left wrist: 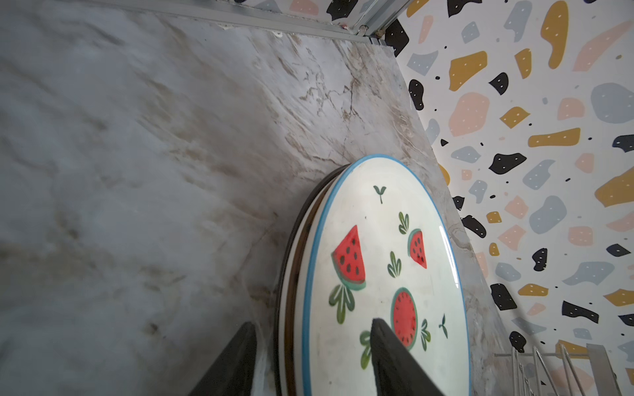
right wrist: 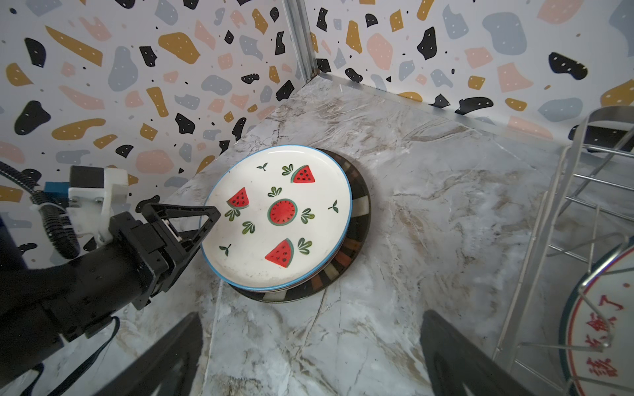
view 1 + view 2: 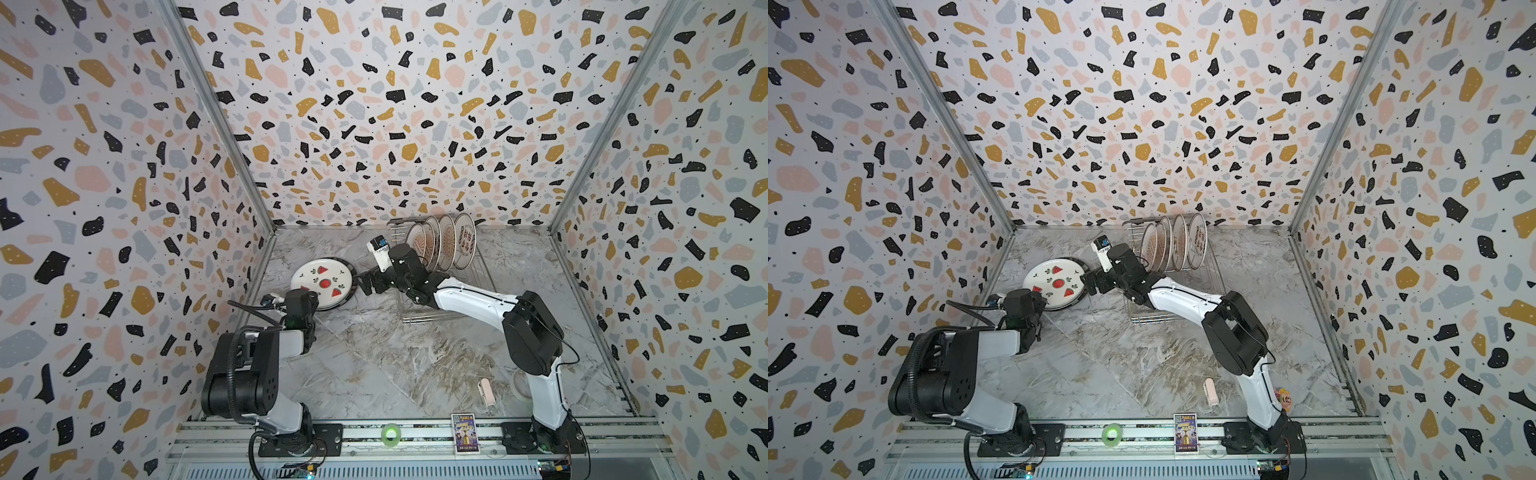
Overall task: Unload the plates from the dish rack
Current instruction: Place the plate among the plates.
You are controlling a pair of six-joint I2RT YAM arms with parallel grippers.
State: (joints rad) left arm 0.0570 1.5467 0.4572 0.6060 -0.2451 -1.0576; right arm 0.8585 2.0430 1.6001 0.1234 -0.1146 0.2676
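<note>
A watermelon-printed plate (image 3: 322, 282) (image 2: 278, 212) lies flat on top of a small stack at the left of the table. A brown-rimmed plate (image 1: 295, 301) and a black radial-striped plate (image 2: 356, 219) lie beneath it. My left gripper (image 1: 313, 322) (image 2: 209, 226) is open and straddles the near rim of the stack: one finger over the watermelon plate, the other beside the stack. Several plates (image 3: 446, 245) (image 3: 1179, 245) stand upright at the back of the dish rack (image 3: 478, 266) (image 3: 1212, 270). The red-lettered one (image 2: 600, 343) is among them. My right gripper (image 3: 365, 282) (image 2: 312, 315) hangs open over bare table between stack and rack.
The stack sits close to the left wall (image 2: 103, 103) and back corner. The right arm reaches across the front of the rack. A pink object (image 3: 611, 390) lies near the right arm's base. A green tape roll (image 3: 390, 434) and a printed card (image 3: 465, 432) rest on the front rail.
</note>
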